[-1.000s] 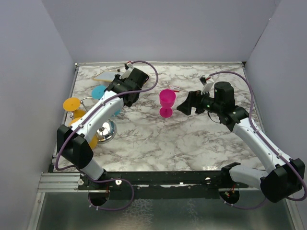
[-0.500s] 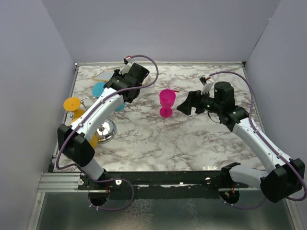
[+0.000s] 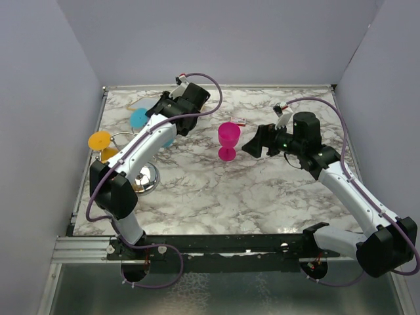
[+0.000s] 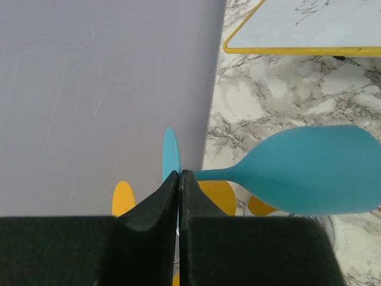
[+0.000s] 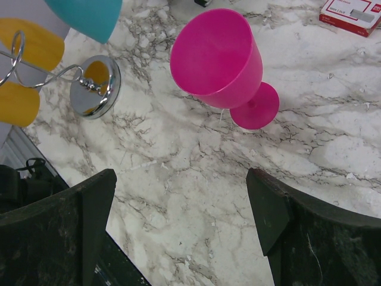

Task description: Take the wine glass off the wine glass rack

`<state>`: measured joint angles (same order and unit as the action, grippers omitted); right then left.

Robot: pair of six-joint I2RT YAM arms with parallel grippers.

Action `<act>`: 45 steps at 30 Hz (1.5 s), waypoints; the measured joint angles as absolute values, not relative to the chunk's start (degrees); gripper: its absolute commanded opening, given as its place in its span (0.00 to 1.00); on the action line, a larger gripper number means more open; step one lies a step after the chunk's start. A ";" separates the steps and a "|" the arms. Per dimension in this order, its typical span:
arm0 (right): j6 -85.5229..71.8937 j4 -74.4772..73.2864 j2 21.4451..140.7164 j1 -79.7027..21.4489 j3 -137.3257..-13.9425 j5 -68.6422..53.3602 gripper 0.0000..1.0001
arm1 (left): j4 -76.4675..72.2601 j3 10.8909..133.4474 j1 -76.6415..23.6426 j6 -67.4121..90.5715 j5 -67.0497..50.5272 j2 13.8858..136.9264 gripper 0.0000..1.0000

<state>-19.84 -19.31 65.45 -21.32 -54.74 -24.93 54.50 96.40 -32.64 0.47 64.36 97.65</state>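
Note:
A teal wine glass [image 4: 309, 179] lies sideways in the air, and my left gripper [image 4: 180, 174] is shut on its thin stem, between the bowl and the round foot [image 4: 169, 154]. In the top view that glass [image 3: 138, 119] is at the back left, with the left gripper [image 3: 156, 122] beside it. The chrome wine glass rack [image 3: 146, 178] stands just in front, its domed base [image 5: 95, 86] and wire arms carrying yellow glasses [image 3: 98, 141]. My right gripper [image 5: 181, 226] hangs open over bare marble, short of a pink glass [image 5: 217, 56] standing upright.
A yellow-edged flat board [image 4: 309, 27] lies in the back left corner behind the teal glass. A small red and white box [image 3: 239, 121] sits behind the pink glass [image 3: 228, 138]. The left wall [image 4: 101, 89] is close to the left gripper.
My left arm has swung toward the back of the table, carrying the teal glass a little farther from the rack. The right arm and pink glass have not moved.

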 measured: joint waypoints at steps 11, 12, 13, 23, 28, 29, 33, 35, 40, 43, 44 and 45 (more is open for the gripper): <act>-19.68 -19.29 65.43 -21.32 -54.74 -24.93 0.94 | 54.52 106.65 -32.75 0.27 63.22 99.50 0.00; -19.68 -19.29 65.32 -21.32 -54.74 -24.93 0.94 | 54.48 108.42 -32.82 0.30 62.94 99.50 0.00; -19.68 -19.29 65.10 -21.32 -54.74 -24.93 0.94 | 54.46 110.26 -32.86 0.30 62.43 99.50 0.00; -20.97 -18.46 62.35 -21.32 -55.90 -25.52 0.94 | 53.25 116.33 -33.06 7.44 45.10 92.14 0.00; -24.47 -14.48 62.17 -21.32 -56.45 -30.65 0.92 | 48.77 111.44 -32.69 14.68 32.49 82.50 0.00; -25.54 -13.32 62.17 -21.32 -56.51 -32.01 0.91 | 47.70 110.21 -32.67 16.19 30.06 80.77 0.00; -30.55 -7.88 62.17 -21.32 -57.34 -37.65 0.89 | 42.52 103.68 -32.47 22.28 20.71 75.40 0.00; -32.73 -5.74 62.17 -21.45 -58.92 -39.68 0.87 | 40.84 100.86 -32.32 24.51 17.43 74.22 0.00; -34.83 -2.96 62.13 -22.20 -64.47 -41.54 0.81 | 37.91 94.24 -32.16 29.54 10.74 73.38 0.00; -34.74 -2.76 62.11 -22.50 -67.05 -41.56 0.76 | 37.10 91.37 -31.86 31.59 8.08 72.53 0.00; -34.68 -2.81 62.13 -22.57 -67.57 -41.54 0.73 | 36.73 90.50 -31.81 32.23 7.35 72.05 0.00; -34.61 -2.96 62.13 -22.61 -68.01 -41.54 0.71 | 36.45 89.84 -31.79 32.80 6.72 71.53 0.00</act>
